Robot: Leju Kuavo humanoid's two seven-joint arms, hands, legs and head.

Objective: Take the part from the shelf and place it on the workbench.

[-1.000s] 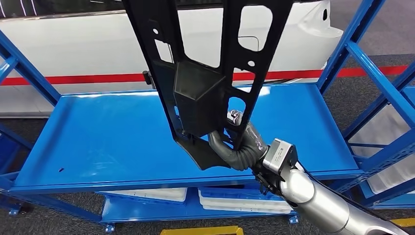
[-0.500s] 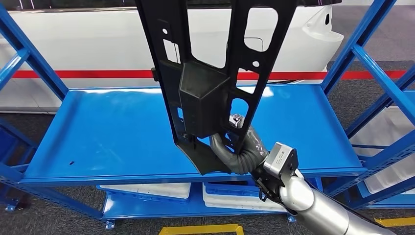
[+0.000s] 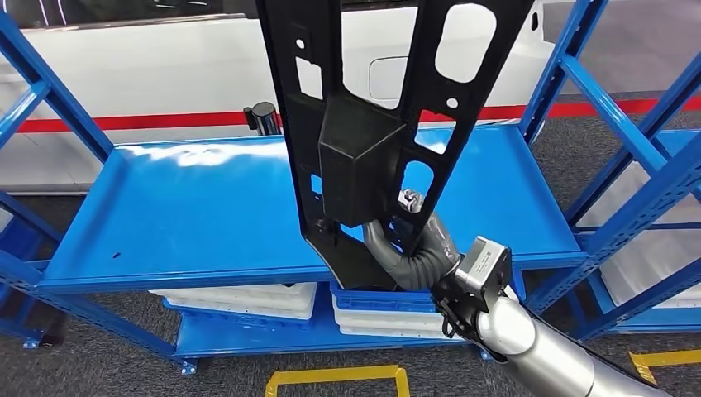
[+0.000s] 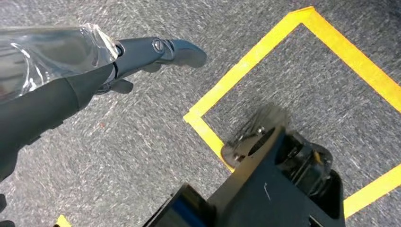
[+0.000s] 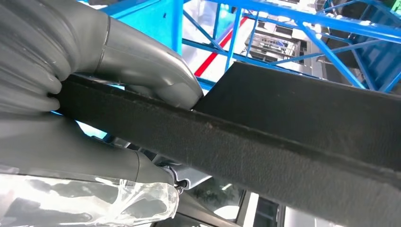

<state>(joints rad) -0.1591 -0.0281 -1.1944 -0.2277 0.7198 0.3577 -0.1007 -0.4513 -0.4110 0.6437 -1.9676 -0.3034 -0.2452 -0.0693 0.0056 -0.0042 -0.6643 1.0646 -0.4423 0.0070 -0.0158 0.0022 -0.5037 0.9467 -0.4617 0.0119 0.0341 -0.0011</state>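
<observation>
Gripping the long black moulded plastic part [image 3: 376, 141] low, right hand [image 3: 417, 248] held it above blue metal shelf [image 3: 190, 215]; left hand [image 4: 94, 71] hung slack, holding nothing. Turn slowly; top-heavy.

Part [image 3: 364, 149]: matt black moulded plastic, fine-grained rough edge in right wrist view. Right hand [image 3: 413, 252]: grey ribbed rubbery cover, clear glossy film at wrist. Right arm [image 3: 537, 351]: brushed silver metal. Shelf [image 3: 190, 215] behind part: glossy blue painted metal. Floor [image 4: 118, 142]: grey rough carpet, yellow tape [image 4: 246, 71].
</observation>
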